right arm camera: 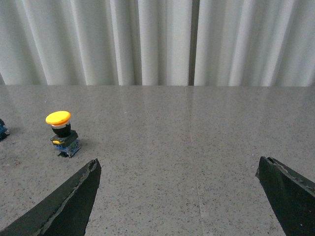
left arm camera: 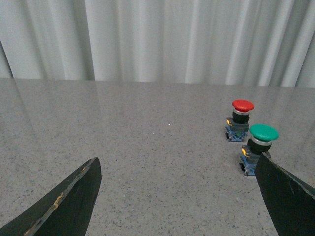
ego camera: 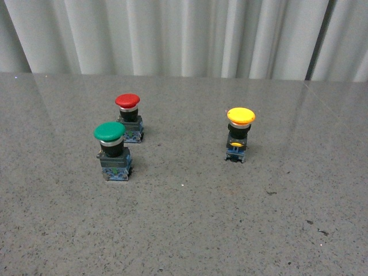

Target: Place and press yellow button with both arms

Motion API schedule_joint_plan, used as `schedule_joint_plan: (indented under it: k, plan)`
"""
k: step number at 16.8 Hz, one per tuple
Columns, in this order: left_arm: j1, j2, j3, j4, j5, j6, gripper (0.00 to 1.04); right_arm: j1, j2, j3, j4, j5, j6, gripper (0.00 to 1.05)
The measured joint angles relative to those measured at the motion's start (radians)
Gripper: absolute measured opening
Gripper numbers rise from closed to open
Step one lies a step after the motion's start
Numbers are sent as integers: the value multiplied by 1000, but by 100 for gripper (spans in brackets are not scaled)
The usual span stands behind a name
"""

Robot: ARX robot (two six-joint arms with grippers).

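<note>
Wrist views: both grippers [left arm camera: 177, 196] [right arm camera: 177, 196] spread wide.

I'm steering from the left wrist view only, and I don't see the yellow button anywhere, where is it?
Observer: The yellow button stands upright on the table, to the right of the red button and green button in the front view.
Operator: Is anything gripping it?
Observer: No. In the right wrist view the right claw is open and well short of it.
Operator: Are the arms visible from the front?
Observer: No, neither arm shows there.
</note>
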State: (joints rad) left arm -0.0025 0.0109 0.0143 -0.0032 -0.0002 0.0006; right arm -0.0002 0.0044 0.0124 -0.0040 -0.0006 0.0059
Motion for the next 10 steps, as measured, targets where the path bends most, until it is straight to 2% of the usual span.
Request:
schedule_joint_plan:
  k: [10]
  plan:
    - [0, 0, 0, 0, 0, 0, 98, 0, 0, 0, 0, 0, 0, 98]
